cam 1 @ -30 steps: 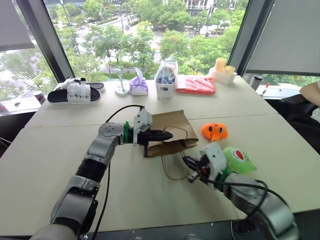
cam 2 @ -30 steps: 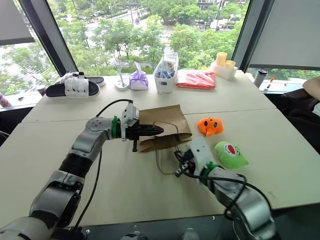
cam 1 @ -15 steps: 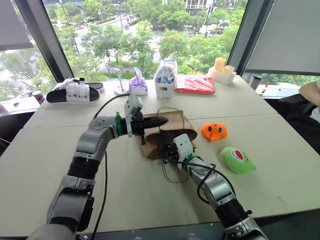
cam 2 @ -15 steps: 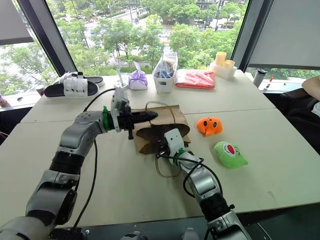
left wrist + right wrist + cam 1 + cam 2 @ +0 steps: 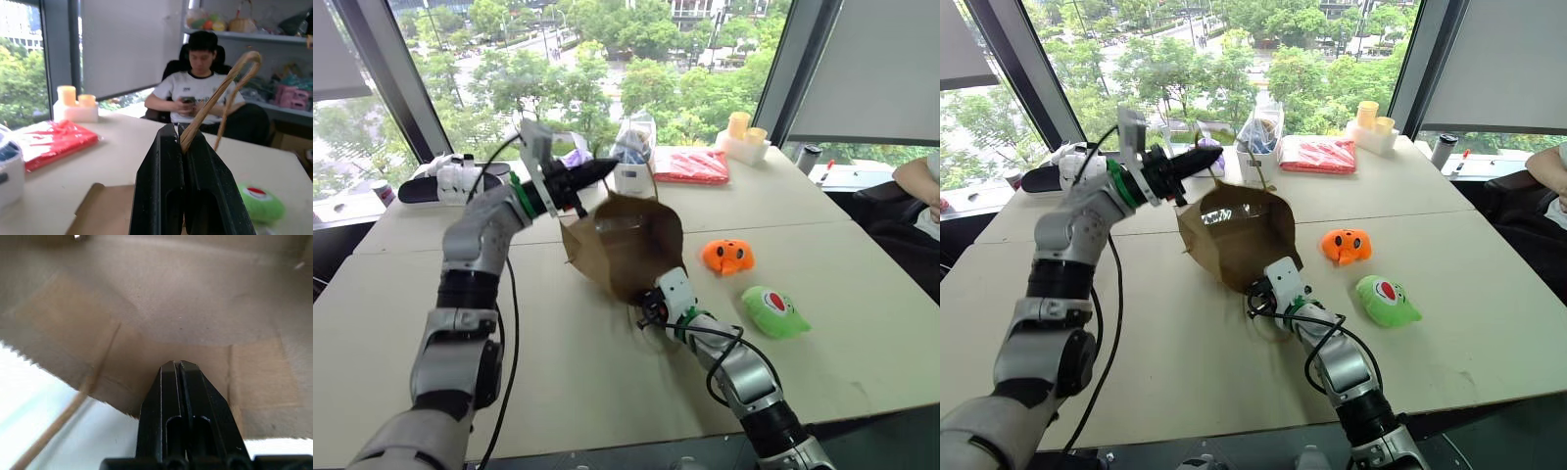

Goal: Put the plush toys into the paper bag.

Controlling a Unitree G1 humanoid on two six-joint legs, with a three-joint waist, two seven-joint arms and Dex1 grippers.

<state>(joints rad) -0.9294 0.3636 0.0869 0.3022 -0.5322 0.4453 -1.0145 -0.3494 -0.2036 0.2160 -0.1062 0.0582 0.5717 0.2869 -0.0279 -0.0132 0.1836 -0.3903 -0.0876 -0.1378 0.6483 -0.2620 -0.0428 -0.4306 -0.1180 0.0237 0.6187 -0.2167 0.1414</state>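
A: Where's the paper bag (image 5: 625, 245)?
B: Mid-desk, hanging by its cord handle (image 5: 222, 93), gripped in the left claw (image 5: 590, 176). Thin, creasing kraft.
A: Right claw (image 5: 649, 311)?
B: Clenched, empty, at the bag's near edge.
A: The plush toys?
B: Right: orange toy (image 5: 727, 257), green toy (image 5: 773, 311). Soft, light; pinch mid-body.

Office or lab workroom: large tilted windows (image 5: 558, 59) over treetops, pale worktables (image 5: 783, 206), a seated person (image 5: 200, 88) in an office chair, cluttered shelving (image 5: 254, 29) (behind).
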